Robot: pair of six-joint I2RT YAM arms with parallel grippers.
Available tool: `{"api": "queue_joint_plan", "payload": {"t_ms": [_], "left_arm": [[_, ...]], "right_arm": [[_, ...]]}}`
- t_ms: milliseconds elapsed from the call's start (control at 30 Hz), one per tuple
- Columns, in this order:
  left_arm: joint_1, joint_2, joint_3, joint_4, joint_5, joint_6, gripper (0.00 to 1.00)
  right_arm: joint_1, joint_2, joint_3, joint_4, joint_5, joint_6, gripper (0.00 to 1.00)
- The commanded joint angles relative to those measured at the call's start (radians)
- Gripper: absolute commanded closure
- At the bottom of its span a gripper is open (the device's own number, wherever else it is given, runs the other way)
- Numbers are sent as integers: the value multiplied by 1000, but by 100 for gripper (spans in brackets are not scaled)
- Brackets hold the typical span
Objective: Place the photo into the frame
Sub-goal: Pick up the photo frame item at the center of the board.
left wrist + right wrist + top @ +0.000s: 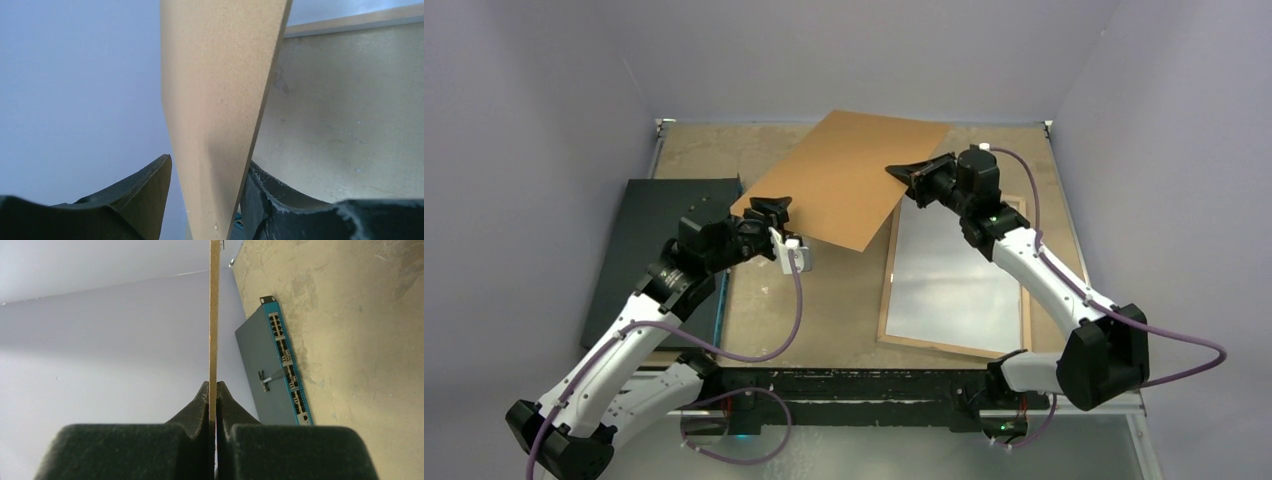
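Backing board (849, 175) out of frame (887, 300) — held tilted in the air, up and left of frame; clamped tight by right gripper (904, 175) at edge nearest frame; straddled at opposite corner by left gripper (769, 208), jaws apart, gap on one side — no grip. Frame flat, pane bare. Photo not made out; dark flat board (654, 240) well left of frame. Judged: opened; yet to load photo, refit board.
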Motion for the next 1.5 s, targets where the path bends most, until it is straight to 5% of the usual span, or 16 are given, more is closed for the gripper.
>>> {"api": "queue_joint_plan", "payload": {"t_ms": [0,233,367,467,533,700,833,933,1200,1467], "left_arm": [[-7,-17,-37,120,-2,71,53],[-8,-13,-34,162,-22,93,84],[-9,11,-3,107,-5,101,83],[-10,28,20,64,3,108,65],[-13,30,19,52,9,129,61],[-31,21,-4,66,13,179,81],[-44,3,-45,142,-14,241,100],[-44,-1,-58,181,-37,261,100],[-44,-6,-51,171,-67,305,100],[-44,-25,-44,95,-75,332,100]], "right_arm": [[18,-17,20,124,-37,58,100],[29,-31,-11,53,-83,-18,100],[32,-32,-52,42,-138,-78,99],[38,-19,-60,18,-180,-131,98],[46,-19,-77,14,-201,-137,99],[71,-29,-122,48,-218,-115,97],[83,-17,-139,81,-253,-124,80],[83,19,-139,125,-325,-159,54],[64,71,-20,-16,-487,-441,2],[-48,-16,137,-275,-443,-910,1]]}}
